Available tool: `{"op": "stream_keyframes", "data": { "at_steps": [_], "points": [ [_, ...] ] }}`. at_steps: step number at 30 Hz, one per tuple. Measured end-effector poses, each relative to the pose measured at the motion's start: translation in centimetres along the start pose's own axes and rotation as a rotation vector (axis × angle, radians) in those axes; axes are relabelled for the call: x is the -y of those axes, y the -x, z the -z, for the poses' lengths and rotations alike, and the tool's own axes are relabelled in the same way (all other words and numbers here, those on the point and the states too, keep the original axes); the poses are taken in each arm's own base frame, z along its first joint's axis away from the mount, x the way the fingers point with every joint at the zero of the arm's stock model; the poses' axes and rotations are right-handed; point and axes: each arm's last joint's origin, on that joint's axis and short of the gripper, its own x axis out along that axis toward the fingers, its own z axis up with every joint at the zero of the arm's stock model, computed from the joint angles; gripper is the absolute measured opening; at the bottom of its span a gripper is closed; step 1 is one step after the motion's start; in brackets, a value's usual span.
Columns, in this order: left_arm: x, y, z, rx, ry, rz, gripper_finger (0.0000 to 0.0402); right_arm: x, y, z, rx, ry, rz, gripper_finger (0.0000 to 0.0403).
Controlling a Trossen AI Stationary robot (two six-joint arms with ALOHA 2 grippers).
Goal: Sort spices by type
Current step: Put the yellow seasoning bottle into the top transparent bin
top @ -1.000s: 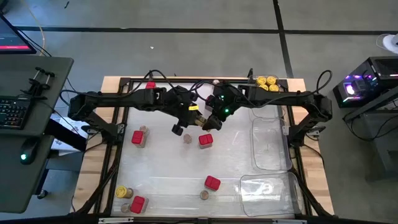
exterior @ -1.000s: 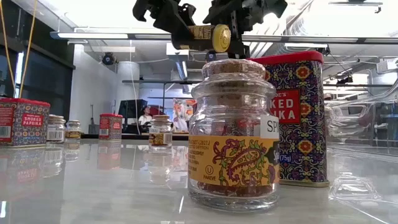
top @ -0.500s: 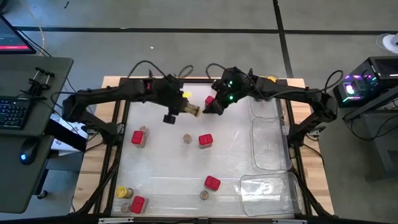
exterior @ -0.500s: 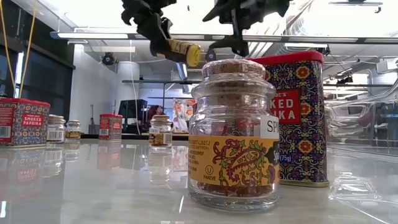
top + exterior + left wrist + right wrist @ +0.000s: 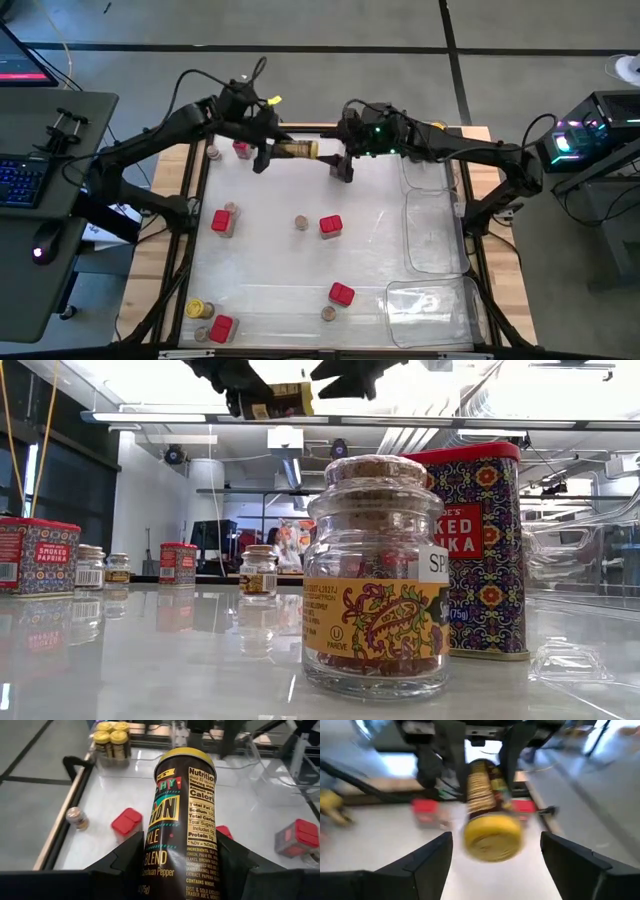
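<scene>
I have the yellow-lidded jar (image 5: 297, 150) lying on its side in the air above the far end of the table (image 5: 260, 260), clamped by its base in the left gripper (image 5: 266, 152), lid pointing at the right gripper (image 5: 338, 160); a second ago that jar hung lower and nearer the table's middle, with both grippers crowded on it; since then both arms have lifted and pulled back toward the far edge, and the right one has opened slightly more, so the right fingers (image 5: 427, 857) now stand spread, either side of the lid but apart from it. I read that as a hand-over attempt broken off or a re-grip, though the right wrist view is too smeared to be sure. The cluster of yellow jars (image 5: 430, 133) sits at the far right corner, right of the held jar; that's its likely home. Red tins (image 5: 331, 226) and cork jars (image 5: 301, 222) lie scattered nearer me, unsorted.
</scene>
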Motion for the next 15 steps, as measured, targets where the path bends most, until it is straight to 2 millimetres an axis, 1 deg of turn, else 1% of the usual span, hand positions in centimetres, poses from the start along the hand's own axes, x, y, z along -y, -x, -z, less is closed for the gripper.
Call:
{"op": "stream_keyframes", "data": {
  "at_steps": [1,3,6,9,13,15],
  "points": [
    [0.2,-0.1,-0.1,0.005,-0.006,0.007,0.0166,-0.1,0.1,-0.4,0.006,0.023,0.032,0.0296],
    [0.5,0.2,-0.3,0.021,-0.017,0.007,0.0166,-0.1,0.4,-0.9,0.016,0.016,0.05,0.0296],
    [0.7,0.6,-0.7,0.053,-0.041,-0.018,0.0166,0.1,0.8,-1.5,0.025,-0.016,0.012,0.0296],
    [0.9,1.1,-1.0,0.087,-0.05,-0.033,0.0166,-0.1,0.9,-1.6,0.028,0.007,-0.001,0.0296],
    [1.4,2.7,-1.9,0.187,-0.093,-0.076,0.0166,-0.2,0.8,-1.9,0.055,-0.006,-0.025,0.0296],
    [1.9,3.3,-2.1,0.203,-0.118,-0.099,0.0166,-0.2,0.8,-2.1,0.08,-0.026,-0.043,0.0296]
  ]
}}
